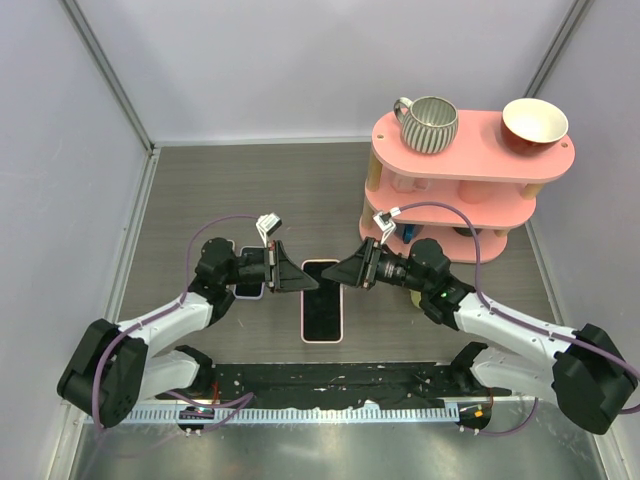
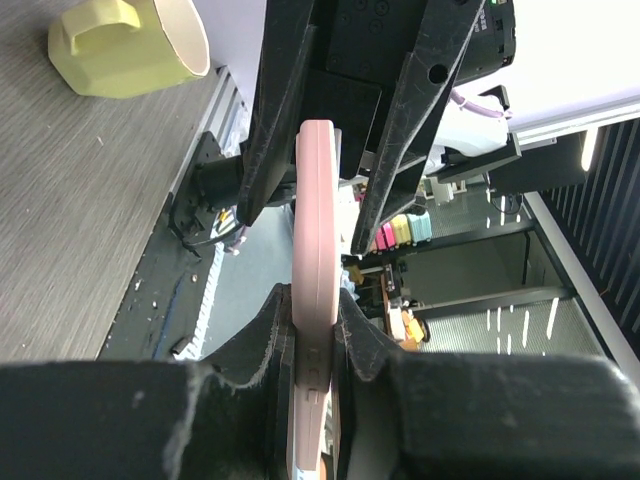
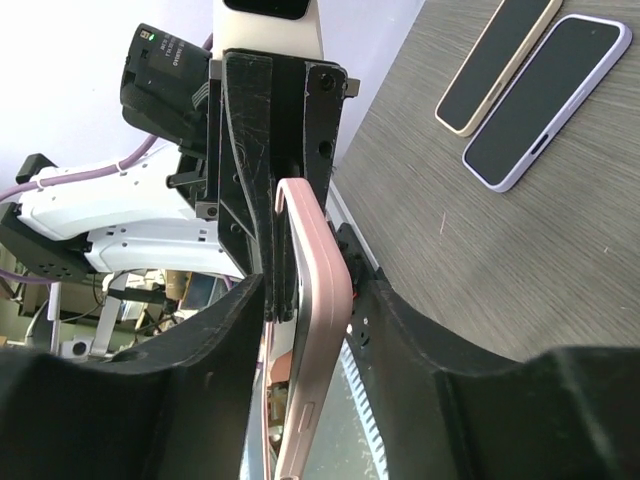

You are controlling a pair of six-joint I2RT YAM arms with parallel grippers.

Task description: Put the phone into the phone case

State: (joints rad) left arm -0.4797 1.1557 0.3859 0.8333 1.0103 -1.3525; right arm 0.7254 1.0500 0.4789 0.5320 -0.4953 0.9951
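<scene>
A pink phone case (image 1: 322, 312) with a black phone screen showing in it is held above the table's middle, its far end gripped from the left. My left gripper (image 1: 298, 277) is shut on the case's left edge. In the left wrist view the pink edge (image 2: 315, 200) is clamped between my pads (image 2: 262, 330). My right gripper (image 1: 347, 271) is partly open around the right edge. In the right wrist view the case (image 3: 325, 260) stands between the fingers, its corner bent. I cannot tell how far the phone is seated.
Two other phones lie on the table, one beige-cased (image 3: 497, 62) and one lavender-cased (image 3: 548, 100), partly under my left arm. A yellow-green mug (image 2: 120, 45) lies near my right arm. A pink tiered shelf (image 1: 470, 150) at the back right holds a striped mug (image 1: 430, 122) and a bowl (image 1: 535, 122).
</scene>
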